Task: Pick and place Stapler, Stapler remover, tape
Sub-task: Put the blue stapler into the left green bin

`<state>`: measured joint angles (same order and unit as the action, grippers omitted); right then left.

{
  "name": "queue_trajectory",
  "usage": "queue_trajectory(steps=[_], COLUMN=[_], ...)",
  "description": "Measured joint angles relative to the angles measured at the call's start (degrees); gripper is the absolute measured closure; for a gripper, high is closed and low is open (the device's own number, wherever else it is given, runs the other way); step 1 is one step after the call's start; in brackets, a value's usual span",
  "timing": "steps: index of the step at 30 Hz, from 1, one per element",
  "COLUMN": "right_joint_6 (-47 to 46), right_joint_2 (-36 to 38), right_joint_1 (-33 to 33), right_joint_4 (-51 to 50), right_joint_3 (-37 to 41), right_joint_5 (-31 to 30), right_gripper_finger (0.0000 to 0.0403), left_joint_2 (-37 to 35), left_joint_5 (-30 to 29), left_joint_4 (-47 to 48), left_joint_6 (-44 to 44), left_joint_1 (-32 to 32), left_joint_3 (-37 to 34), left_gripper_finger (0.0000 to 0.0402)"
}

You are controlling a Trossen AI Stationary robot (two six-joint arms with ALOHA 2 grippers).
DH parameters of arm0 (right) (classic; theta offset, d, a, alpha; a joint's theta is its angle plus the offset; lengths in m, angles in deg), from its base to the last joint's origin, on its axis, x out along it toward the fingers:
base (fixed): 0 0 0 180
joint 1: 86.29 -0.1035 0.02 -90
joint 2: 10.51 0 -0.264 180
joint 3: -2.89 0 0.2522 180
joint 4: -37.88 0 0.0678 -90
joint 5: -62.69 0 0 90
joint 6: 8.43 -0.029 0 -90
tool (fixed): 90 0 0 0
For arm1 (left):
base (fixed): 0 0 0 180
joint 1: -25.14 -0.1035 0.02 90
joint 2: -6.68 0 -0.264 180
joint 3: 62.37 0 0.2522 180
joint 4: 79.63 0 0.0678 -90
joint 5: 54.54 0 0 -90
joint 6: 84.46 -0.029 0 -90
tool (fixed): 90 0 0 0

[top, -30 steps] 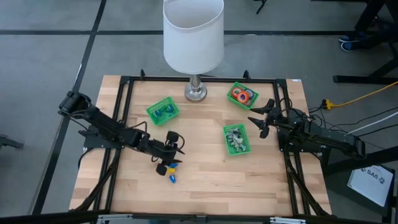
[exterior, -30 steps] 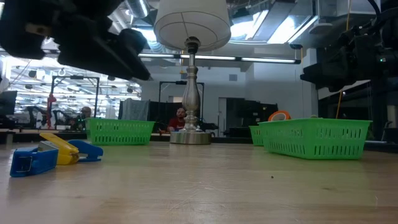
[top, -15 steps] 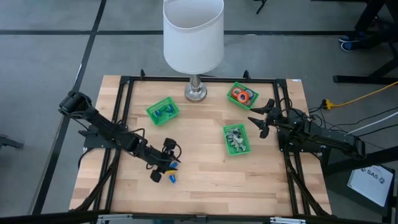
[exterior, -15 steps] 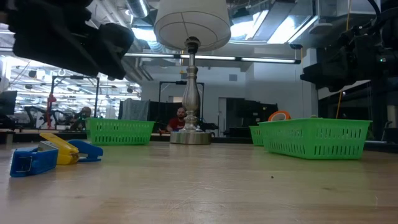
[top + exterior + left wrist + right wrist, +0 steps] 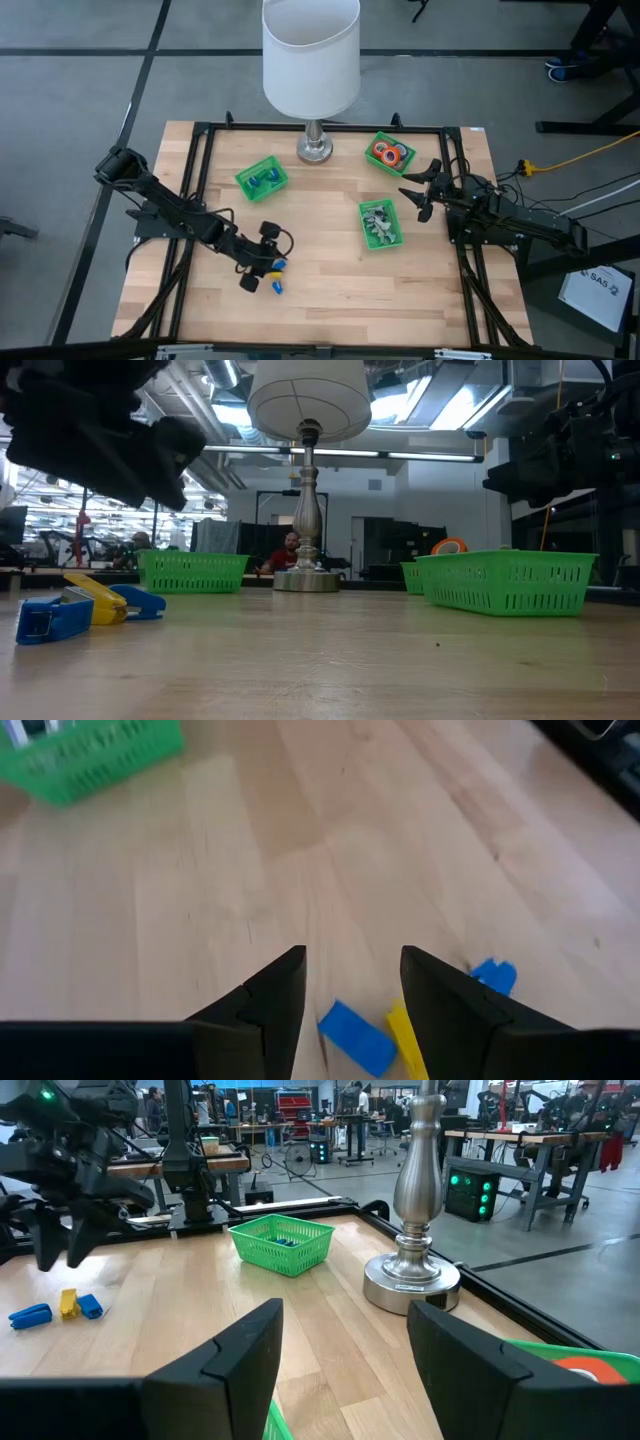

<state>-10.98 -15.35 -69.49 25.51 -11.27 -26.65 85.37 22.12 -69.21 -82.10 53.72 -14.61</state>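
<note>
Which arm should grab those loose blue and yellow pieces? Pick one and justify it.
Left. The left gripper hangs open right over the blue and yellow pieces, which show between its fingers. The right gripper waits by the far bins, across the table.

My work surface is a light wooden table (image 5: pixel 320 300) edged by a black frame. Directly on it:
- lamp base (image 5: pixel 314 150), at the middle of the far edge
- green bin (image 5: pixel 261 178) holding blue pieces, toward the far left
- green bin (image 5: pixel 389 153) holding the tape (image 5: pixel 386 153), near the far right corner
- third green bin (image 5: pixel 380 224), right of centre, with silvery-grey pieces
- blue and yellow staplers (image 5: pixel 274 277), bunched left of centre toward the near edge
</note>
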Motion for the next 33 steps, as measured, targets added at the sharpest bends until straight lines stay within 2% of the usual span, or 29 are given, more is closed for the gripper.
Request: queue_trajectory(steps=[6,16,33], right_joint_6=[0.0,0.0,0.0], right_joint_2=[0.0,0.0,0.0], right_joint_1=[0.0,0.0,0.0], right_joint_4=[0.0,0.0,0.0], right_joint_3=[0.0,0.0,0.0], right_joint_5=[0.0,0.0,0.0], right_gripper_finger=[0.0182,0.0182,0.0183], left_joint_2=[0.0,0.0,0.0], left_joint_5=[0.0,0.0,-1.0], left_joint_4=[4.3,9.5,9.9], left_joint_6=[4.5,4.5,4.9], left_joint_1=[0.1,2.5,3.2], left_joint_3=[0.0,0.0,0.0], left_gripper_finger=[0.0242,0.024,0.0245])
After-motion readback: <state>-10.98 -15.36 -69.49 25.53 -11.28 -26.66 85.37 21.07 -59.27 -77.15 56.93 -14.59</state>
